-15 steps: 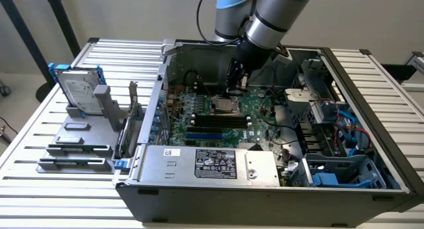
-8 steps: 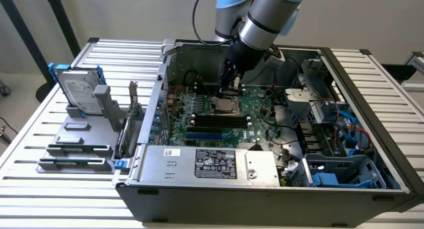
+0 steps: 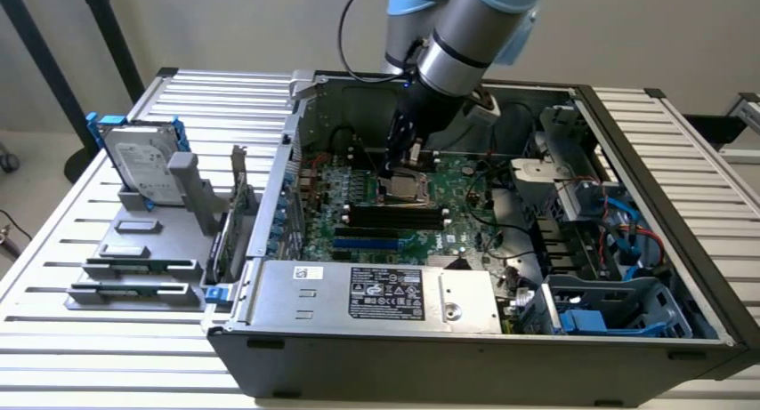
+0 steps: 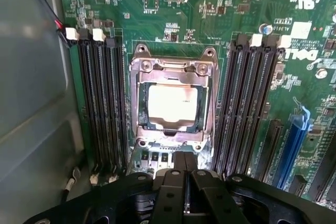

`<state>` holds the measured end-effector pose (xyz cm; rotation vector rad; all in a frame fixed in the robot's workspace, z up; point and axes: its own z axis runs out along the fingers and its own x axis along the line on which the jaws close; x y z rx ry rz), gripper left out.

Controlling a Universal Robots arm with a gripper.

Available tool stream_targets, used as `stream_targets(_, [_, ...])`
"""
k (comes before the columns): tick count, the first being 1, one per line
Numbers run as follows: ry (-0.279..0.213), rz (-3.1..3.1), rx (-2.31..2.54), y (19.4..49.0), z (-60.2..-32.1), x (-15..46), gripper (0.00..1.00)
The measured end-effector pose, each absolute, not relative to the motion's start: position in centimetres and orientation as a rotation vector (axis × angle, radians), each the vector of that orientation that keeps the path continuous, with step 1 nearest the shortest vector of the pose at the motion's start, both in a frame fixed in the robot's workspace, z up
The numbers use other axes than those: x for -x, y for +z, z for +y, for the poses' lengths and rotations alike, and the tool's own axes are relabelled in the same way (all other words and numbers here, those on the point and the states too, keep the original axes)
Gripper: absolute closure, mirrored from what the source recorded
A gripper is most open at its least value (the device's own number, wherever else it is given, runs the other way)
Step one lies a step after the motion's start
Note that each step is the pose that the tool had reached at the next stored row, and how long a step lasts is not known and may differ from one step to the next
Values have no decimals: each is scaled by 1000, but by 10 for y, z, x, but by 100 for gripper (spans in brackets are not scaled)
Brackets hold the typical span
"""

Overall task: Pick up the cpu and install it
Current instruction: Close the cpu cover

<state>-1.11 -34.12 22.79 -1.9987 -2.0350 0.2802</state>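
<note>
The cpu (image 4: 172, 105), a small square chip with a shiny pale top, lies flat inside the metal socket frame (image 4: 173, 66) on the green motherboard (image 4: 220, 19). My gripper (image 4: 185, 162) hangs just above the board at one edge of the socket. Its black fingers are pressed together and hold nothing. In the exterior view the gripper (image 3: 401, 168) reaches down into the open computer case (image 3: 475, 365), right over the socket (image 3: 412, 190).
Black memory slots (image 4: 102, 103) (image 4: 247, 103) flank the socket, and a blue slot (image 4: 294, 145) lies further out. The grey case wall (image 4: 31, 103) is close by. Outside the case stand a hard drive with a blue bracket (image 3: 142, 165) and grey fixture blocks (image 3: 137, 268). The power supply (image 3: 380, 294) sits at the front.
</note>
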Motion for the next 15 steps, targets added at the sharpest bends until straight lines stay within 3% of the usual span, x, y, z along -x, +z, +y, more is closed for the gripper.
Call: stream_targets(15, [227, -2022, 1969, 208, -341, 14, 89])
